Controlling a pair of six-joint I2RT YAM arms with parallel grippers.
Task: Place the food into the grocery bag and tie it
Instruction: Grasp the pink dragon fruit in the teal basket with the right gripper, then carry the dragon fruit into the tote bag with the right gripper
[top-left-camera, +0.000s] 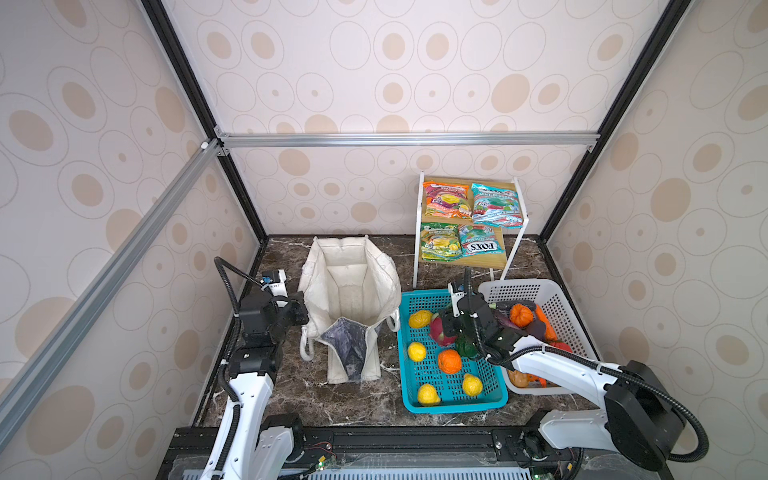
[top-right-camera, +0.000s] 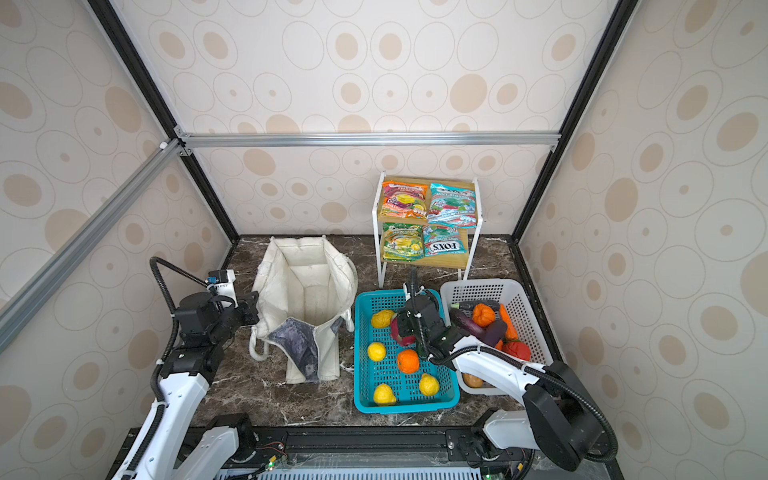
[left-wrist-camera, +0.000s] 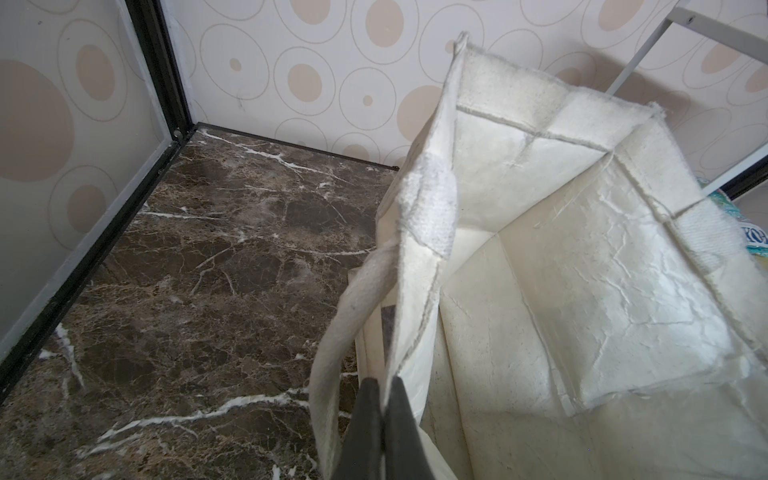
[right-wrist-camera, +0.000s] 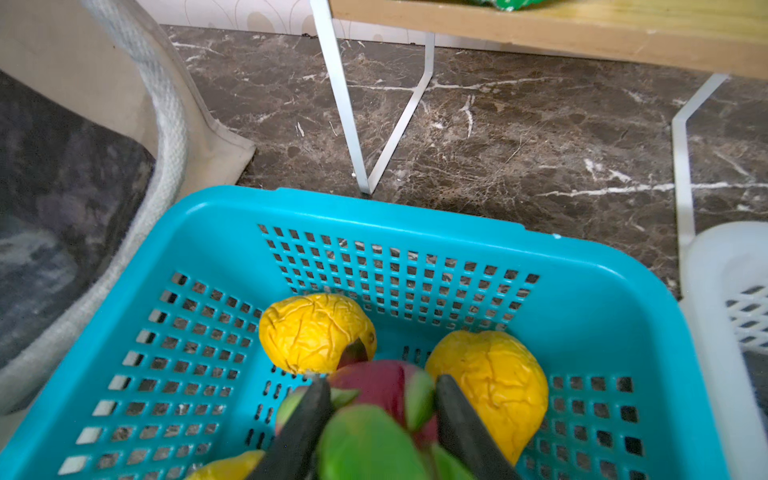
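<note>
Pink dragon fruit (right-wrist-camera: 374, 382), teal basket (right-wrist-camera: 374, 208)

"FOX'S", upside-down, on lower teal packet (top-left-camera: 482, 246), "MINT BLOSSOM" on upper teal packet (top-left-camera: 496, 206)

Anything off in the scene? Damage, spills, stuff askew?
Two things. The yellow fruits in the teal basket have dented, wrinkled skins. The grocery bag looks to have its near wall folded outward and slumped onto the table, grey print showing. Nothing spilled.

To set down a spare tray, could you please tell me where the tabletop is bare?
Bare tabletop lies in front of the grocery bag, left of the teal basket, and beside the bag's far-left corner. Crowded on the right: white basket, shelf.
</note>
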